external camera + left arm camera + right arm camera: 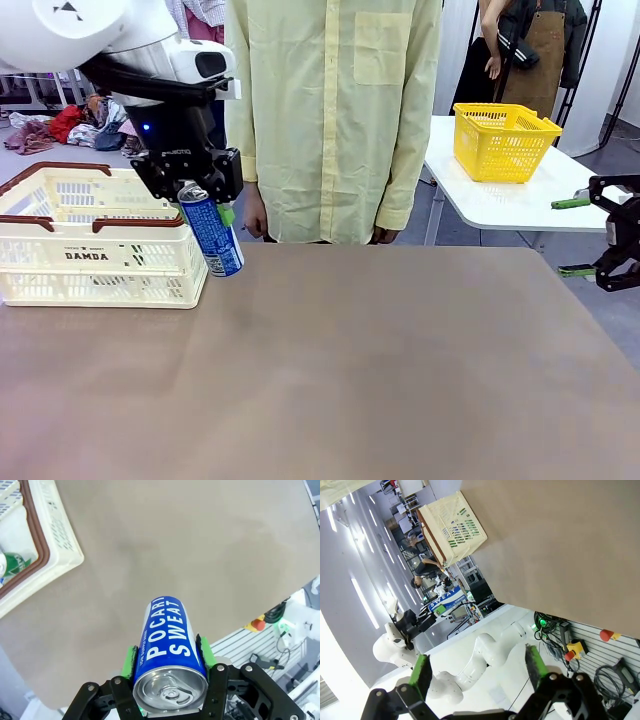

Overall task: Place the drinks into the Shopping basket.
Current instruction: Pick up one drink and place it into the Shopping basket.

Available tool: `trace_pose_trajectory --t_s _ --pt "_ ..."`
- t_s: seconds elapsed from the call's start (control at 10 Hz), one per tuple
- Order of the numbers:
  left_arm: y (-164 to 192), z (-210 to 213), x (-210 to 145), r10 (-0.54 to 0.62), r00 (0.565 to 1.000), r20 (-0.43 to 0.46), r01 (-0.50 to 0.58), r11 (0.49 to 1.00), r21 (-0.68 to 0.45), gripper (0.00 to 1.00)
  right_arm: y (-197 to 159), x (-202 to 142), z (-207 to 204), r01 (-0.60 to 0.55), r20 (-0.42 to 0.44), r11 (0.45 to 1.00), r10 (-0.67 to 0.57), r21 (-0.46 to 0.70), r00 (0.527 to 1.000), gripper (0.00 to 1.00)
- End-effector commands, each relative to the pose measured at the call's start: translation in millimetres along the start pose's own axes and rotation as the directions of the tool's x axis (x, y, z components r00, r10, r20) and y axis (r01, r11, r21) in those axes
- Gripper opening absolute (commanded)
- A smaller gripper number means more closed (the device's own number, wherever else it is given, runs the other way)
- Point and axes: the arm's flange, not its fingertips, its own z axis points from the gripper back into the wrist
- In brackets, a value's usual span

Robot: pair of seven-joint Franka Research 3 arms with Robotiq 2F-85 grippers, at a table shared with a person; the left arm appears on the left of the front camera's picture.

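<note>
Left claw (167,662) clamping blue can (169,645), aloft beside Shopping basket (100,262)

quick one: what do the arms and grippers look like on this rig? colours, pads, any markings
Both arms are glossy white with rounded links. The left arm carries a black wrist block with a small blue light. The left gripper is black with bolted linkage fingers, bright green pads and small white lettering on its body. The right gripper is the same black build with green pads.
</note>
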Motion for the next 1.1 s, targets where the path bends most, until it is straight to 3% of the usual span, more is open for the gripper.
trace_pose_trajectory --t_s 0.0,0.1,0.3,0.4,0.5,0.6,0.7,0.8,1.0 --pt "2.2 0.7 -5.8 0.003 1.0 0.003 -0.003 1.0 0.004 0.0 3.0 -2.6 1.4 0.017 -0.003 1.0 -0.017 -0.002 1.0 1.0" --pt "22.5 20.0 10.8 0.047 0.997 0.062 -0.045 0.998 -0.032 0.0 3.0 -2.6 1.4 0.017 -0.003 1.0 -0.017 -0.002 1.0 1.0" --pt "87.7 61.6 43.0 0.245 0.942 0.229 -0.239 0.97 -0.055 0.0 3.0 -2.6 1.4 0.017 -0.003 1.0 -0.017 -0.002 1.0 1.0" --pt "126.6 81.1 60.0 0.272 0.928 0.255 -0.268 0.962 -0.051 0.0 3.0 -2.6 1.4 0.017 -0.003 1.0 -0.017 -0.002 1.0 1.0" --pt "173.5 100.9 81.4 0.165 0.958 0.233 -0.163 0.986 -0.029 0.0 3.0 -2.6 1.4 0.017 -0.003 1.0 -0.017 -0.002 1.0 1.0" --pt "213.1 113.4 105.2 0.228 0.941 0.249 -0.246 0.968 0.045 0.0 3.0 -2.6 1.4 0.017 -0.003 1.0 -0.017 -0.002 1.0 1.0" --pt "320.3 112.2 153.1 0.402 0.905 0.14 -0.412 0.91 0.05 0.0 3.0 -2.6 1.4 0.017 -0.003 1.0 -0.017 -0.002 1.0 1.0" --pt "326.5 108.9 152.5 0.42 0.899 0.125 -0.429 0.902 0.055 0.0 3.0 -2.6 1.4 0.017 -0.003 1.0 -0.017 -0.002 1.0 1.0" --pt "351.1 83.6 144.7 0.538 0.838 0.095 -0.546 0.829 0.122 0.0 3.0 -2.6 1.4 0.017 -0.003 1.0 -0.017 -0.002 1.0 1.0"
